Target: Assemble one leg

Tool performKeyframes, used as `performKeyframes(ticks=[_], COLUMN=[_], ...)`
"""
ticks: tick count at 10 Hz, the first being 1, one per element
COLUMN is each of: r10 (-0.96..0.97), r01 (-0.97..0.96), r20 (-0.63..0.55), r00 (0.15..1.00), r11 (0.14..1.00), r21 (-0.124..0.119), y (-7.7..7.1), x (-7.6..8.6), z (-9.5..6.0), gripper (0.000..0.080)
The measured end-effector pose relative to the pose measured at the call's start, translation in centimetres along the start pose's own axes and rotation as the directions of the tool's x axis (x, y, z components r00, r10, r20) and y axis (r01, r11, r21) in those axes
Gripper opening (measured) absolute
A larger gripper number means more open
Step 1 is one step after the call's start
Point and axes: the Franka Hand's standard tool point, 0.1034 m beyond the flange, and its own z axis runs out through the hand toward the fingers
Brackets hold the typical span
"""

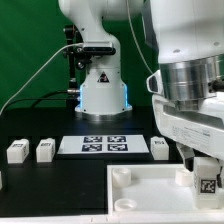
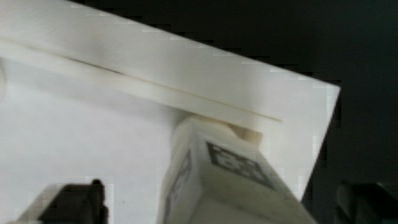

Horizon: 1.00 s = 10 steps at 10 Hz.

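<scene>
A leg [image 1: 207, 182], a small white block with a square marker, stands at the large white slab's [image 1: 150, 190] near corner on the exterior view's right. My gripper [image 1: 205, 170] is straight over it. In the wrist view the leg [image 2: 228, 165] rises between my two dark fingers [image 2: 71, 203]. One finger is close against it and a gap shows on the other side, so the jaws look open around it. The slab [image 2: 89, 120] and the black table fill the background there. Four more legs [image 1: 16, 151] [image 1: 44, 149] [image 1: 160, 147] lie on the black table.
The marker board [image 1: 105, 145] lies in the middle of the table, between the loose legs. The robot's white base [image 1: 100, 90] stands behind it with cables at the left. The slab has corner sockets [image 1: 122, 176].
</scene>
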Motion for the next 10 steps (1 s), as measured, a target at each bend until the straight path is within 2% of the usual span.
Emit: performKeyframes(ticks=[2,3,4,6,8,9,10], r10=[-0.213,-0.360,-0.518,-0.714,-0.688,-0.683,-0.599], r01=[0.213,0.360,0.518,0.713,0.686,0.682,0.598], r20=[0.000,-0.007,-0.014,-0.024,-0.026,-0.026,-0.029], r00=[0.977,0.933,0.855,0.700,0.726,0.730,0.800], r11=[0.977,0.933,0.855,0.700,0.726,0.730,0.800], r21=[0.000,-0.011,-0.026,-0.049,-0.046,-0.046,-0.039], y=[0.01,0.00,0.02,0.13,0.14,0.14,0.11], x=[0.04,-0.07,0.04,0.16,0.20,0.21,0.14], z=[-0.01,0.01,0.02,0.16,0.15,0.15,0.16], gripper=[0.0648,0.0648,0.0648,0.0648,0.0629,0.0442,0.0288])
